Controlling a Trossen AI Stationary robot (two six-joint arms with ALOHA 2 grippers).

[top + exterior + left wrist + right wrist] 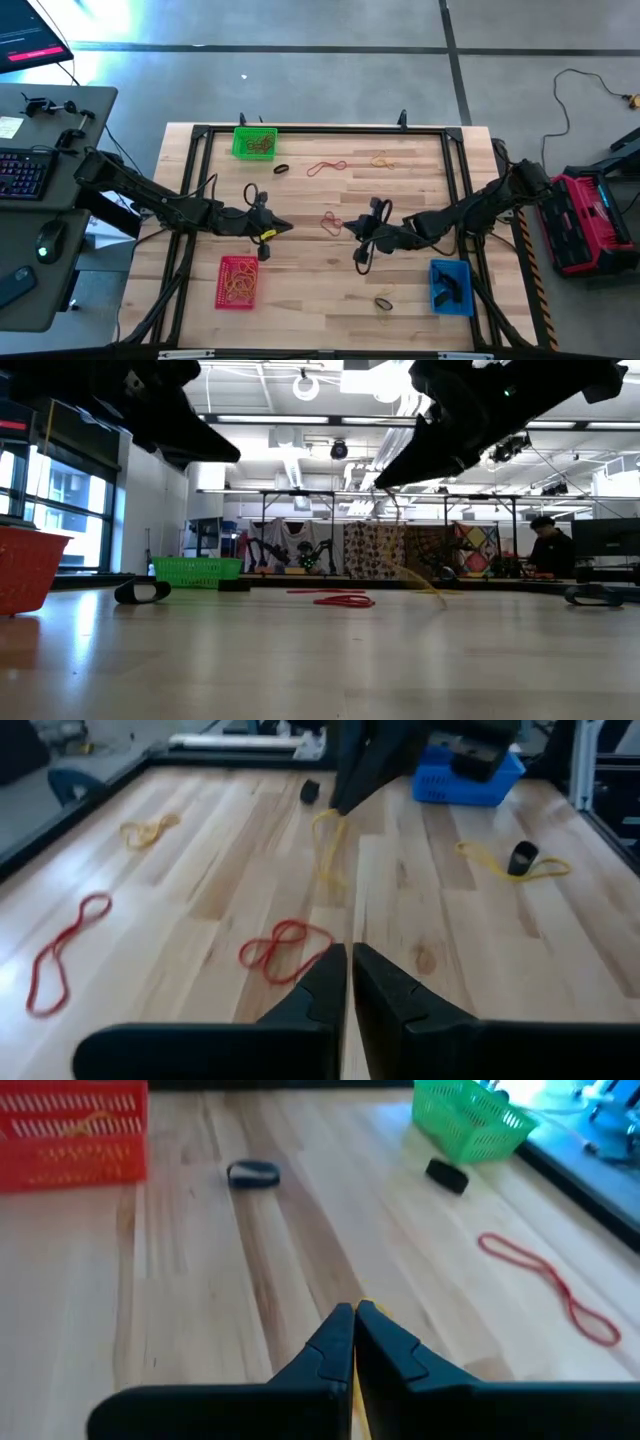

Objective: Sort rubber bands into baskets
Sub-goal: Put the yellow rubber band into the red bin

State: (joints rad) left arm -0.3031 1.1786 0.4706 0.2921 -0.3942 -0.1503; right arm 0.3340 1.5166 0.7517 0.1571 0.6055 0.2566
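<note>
Clearly the thin yellowish-tan rubber band (328,845) is featherlight, limp and stretchy; it dangles from the right gripper (342,808), whose fingers are pinched together on its top strand, with its lower end trailing on the wooden table (300,250). Probably a pinch on a single strand suits such a loop, since it folds instead of resisting. The left gripper (349,975) hovers near mid-table with its fingers together and nothing between them; a red rubber band (284,947) lies just ahead of its tips. The blue plastic mesh basket (450,287) stands near the right arm.
</note>
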